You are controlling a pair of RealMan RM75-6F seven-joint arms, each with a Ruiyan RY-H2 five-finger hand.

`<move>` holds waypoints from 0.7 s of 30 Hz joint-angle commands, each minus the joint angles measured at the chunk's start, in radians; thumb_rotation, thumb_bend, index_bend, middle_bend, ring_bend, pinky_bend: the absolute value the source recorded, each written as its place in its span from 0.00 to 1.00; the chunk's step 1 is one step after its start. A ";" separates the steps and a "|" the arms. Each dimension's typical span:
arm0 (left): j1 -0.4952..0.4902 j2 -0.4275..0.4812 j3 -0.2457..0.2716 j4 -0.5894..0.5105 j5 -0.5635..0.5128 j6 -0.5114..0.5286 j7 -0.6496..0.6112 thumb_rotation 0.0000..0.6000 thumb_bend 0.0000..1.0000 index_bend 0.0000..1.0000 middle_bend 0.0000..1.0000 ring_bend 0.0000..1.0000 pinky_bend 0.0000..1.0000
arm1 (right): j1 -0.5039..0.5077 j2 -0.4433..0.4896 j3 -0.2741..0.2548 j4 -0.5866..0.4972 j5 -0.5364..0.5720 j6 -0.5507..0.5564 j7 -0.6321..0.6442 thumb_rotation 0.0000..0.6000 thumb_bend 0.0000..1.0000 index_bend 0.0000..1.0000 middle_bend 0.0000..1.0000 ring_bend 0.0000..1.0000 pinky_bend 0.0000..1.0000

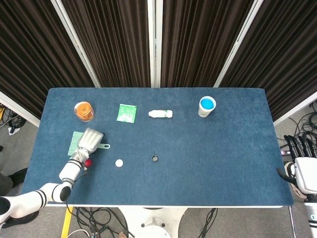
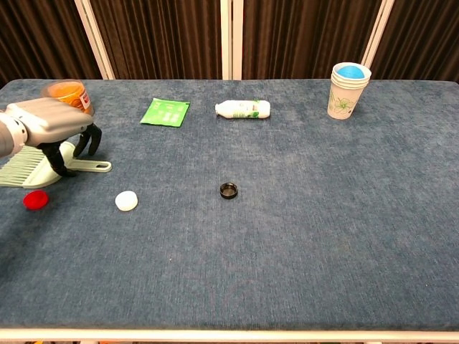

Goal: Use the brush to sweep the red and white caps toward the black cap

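Left hand [image 2: 57, 125] hovered over the brush [image 2: 43, 165], fingers curled downward, apart, holding nothing. Right hand [image 1: 303, 171] idle, fingers spread.

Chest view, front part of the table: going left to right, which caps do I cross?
red cap → white cap → black cap

Your sweep lane from red cap [image 2: 35, 200] past white cap [image 2: 126, 201] to black cap [image 2: 229, 190] lies open; bottle [image 2: 243, 109] and packet [image 2: 166, 112] stand well behind it.
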 commanded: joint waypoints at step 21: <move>-0.021 -0.015 0.031 0.027 0.001 -0.017 -0.048 1.00 0.28 0.49 0.55 0.77 0.96 | -0.004 -0.002 -0.002 0.005 0.006 -0.001 0.007 1.00 0.10 0.00 0.09 0.00 0.00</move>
